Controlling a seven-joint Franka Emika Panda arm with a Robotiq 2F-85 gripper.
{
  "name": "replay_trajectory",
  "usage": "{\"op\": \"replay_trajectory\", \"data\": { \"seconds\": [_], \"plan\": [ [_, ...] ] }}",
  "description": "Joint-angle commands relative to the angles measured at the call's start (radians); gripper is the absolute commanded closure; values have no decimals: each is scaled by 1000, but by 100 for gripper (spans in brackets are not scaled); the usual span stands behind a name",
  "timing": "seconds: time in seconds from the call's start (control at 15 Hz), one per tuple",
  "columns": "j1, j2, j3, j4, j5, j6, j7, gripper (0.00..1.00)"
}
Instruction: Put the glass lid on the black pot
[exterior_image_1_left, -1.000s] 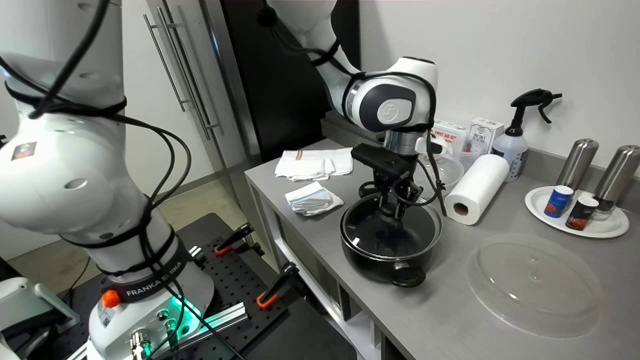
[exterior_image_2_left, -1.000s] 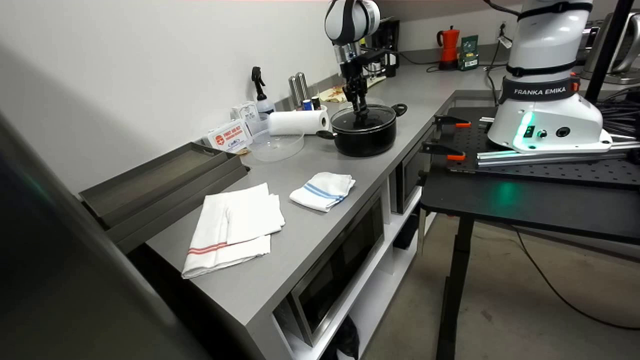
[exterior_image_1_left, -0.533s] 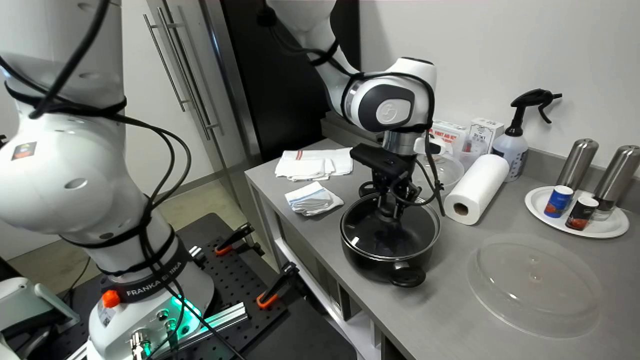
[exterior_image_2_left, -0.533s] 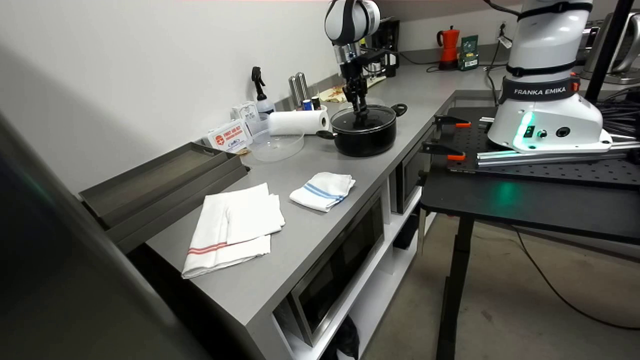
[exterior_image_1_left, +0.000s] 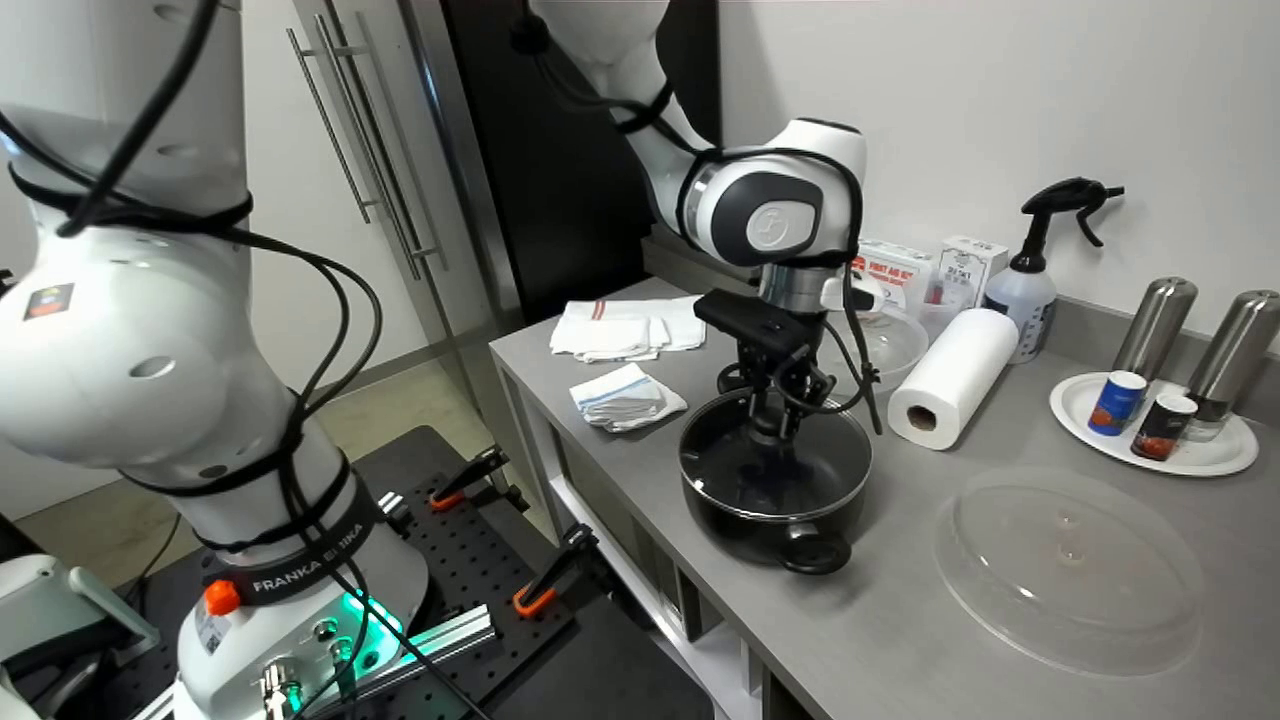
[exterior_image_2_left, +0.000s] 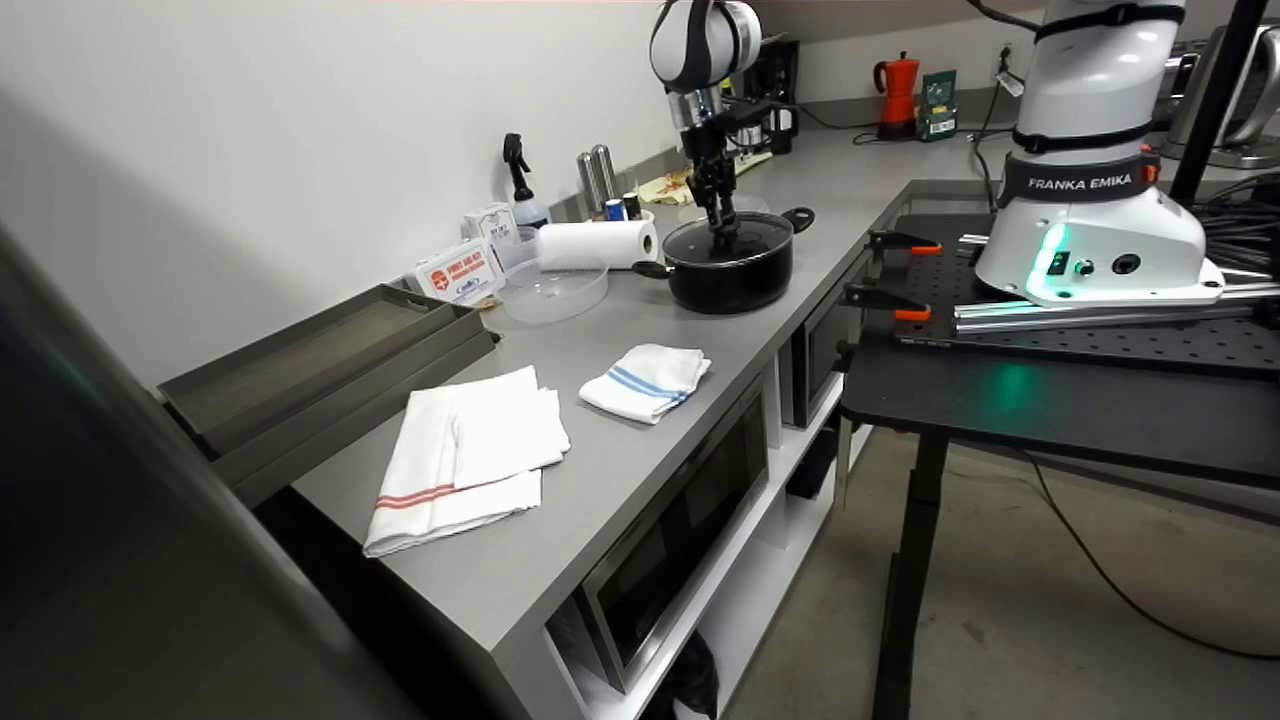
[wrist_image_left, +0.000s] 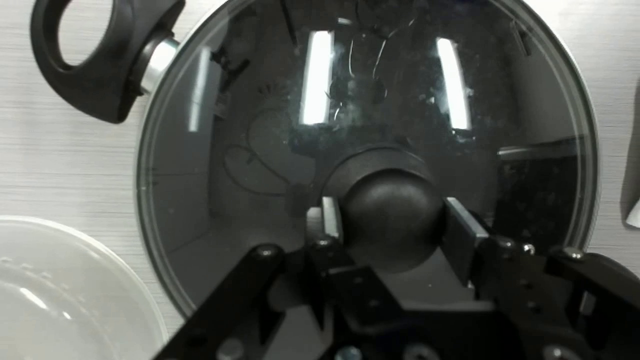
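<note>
The glass lid (exterior_image_1_left: 815, 480) with a dark round knob (wrist_image_left: 392, 210) lies over the mouth of the black pot (exterior_image_1_left: 755, 540) on the grey counter. Its rim appears level with and touching the pot's rim in both exterior views. My gripper (wrist_image_left: 392, 220) is shut on the knob, a metal-edged pad against either side of it. One side handle (wrist_image_left: 107, 70) of the pot shows at the upper left in the wrist view. The lid hides the pot's inside.
A clear plastic bowl (wrist_image_left: 60, 295) stands close by the pot, near a paper-towel roll (exterior_image_1_left: 955, 380). A transparent dome cover (exterior_image_1_left: 1070, 590), folded cloths (exterior_image_1_left: 625, 395) and a white plate (exterior_image_1_left: 1210, 455) with shakers share the counter. The counter's front edge runs near the pot.
My gripper and the lid have shifted slightly to the left in an exterior view, and the lid's rim still lies on the pot's. The grip looks unchanged.
</note>
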Motion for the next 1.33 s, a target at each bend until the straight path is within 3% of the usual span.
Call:
{"op": "replay_trajectory", "data": {
  "seconds": [0.0, 0.6, 0.67, 0.73, 0.93, 1.27],
  "plan": [
    [6, -30, 6, -24, -8, -10, -1, 74],
    [7, -29, 6, -18, -8, -17, 0, 74],
    [6, -29, 5, -23, -9, -13, 0, 24],
    [6, -29, 6, -23, -8, -14, -2, 23],
    [7, -28, 7, -23, -8, -17, 0, 2],
    [10, -28, 9, -18, -9, -24, 1, 0]
  ]
}}
